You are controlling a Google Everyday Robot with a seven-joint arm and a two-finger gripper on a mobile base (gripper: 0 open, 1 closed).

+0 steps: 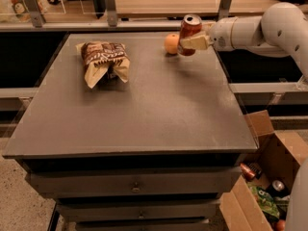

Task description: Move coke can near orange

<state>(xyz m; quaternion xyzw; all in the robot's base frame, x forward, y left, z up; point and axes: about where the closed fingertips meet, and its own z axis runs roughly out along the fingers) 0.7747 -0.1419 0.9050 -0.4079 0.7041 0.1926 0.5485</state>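
Clamped with the gripper [191, 42] around the coke can [190, 25], tilted, near the far right corner of the tabletop [144, 109], just beside the orange [171, 44]. Level it, lower straight down, then release gently; avoid rolling the orange toward the far edge.

White glossy arm [250, 30], smooth rounded cylindrical segments, bulbous elbow shell [285, 22], faint seams between segments, gripper [188, 39] at the arm's tip, flat pale beige fingers [196, 42], clasped on the coke can [191, 25].
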